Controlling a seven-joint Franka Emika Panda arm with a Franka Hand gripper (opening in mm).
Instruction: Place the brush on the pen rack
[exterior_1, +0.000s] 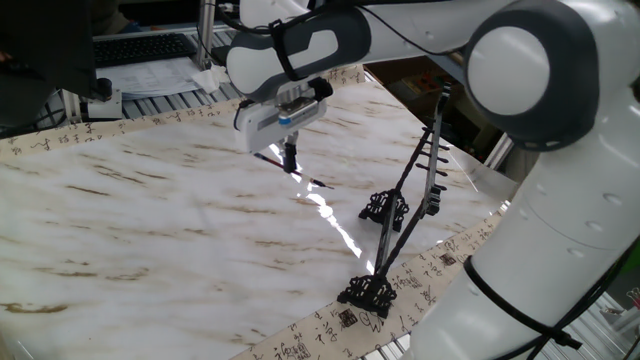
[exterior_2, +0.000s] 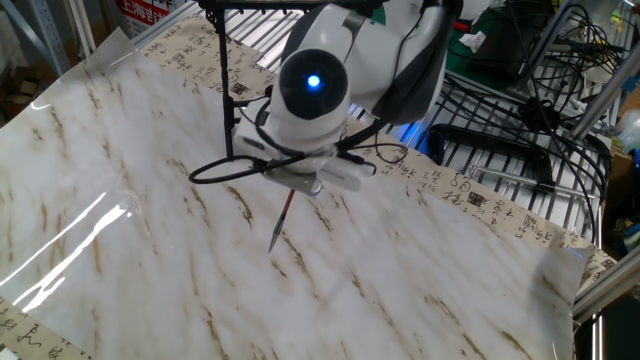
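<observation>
- The brush is seen hanging from the gripper, clamped near the middle of its shaft, with the dark tip pointing down toward the desk; whether the tip touches the surface cannot be told.
- The gripper is judged closed on the brush shaft; the fingers appear close together in the one fixed view, and they are hidden under the wrist in the other.
- The long axis of the brush is tilted: in the other fixed view it runs from the gripper toward 7 o'clock.
- The pen rack is found well apart from the gripper, toward 4 o'clock in the one fixed view, standing on two scrolled feet with its posts leaning up toward 1 o'clock.
- The coming move is judged to turn on this: the brush must be carried toward the rack's pegged bar, which lies near 3 o'clock from the gripper, and turned so that it can rest on the pegs.
</observation>
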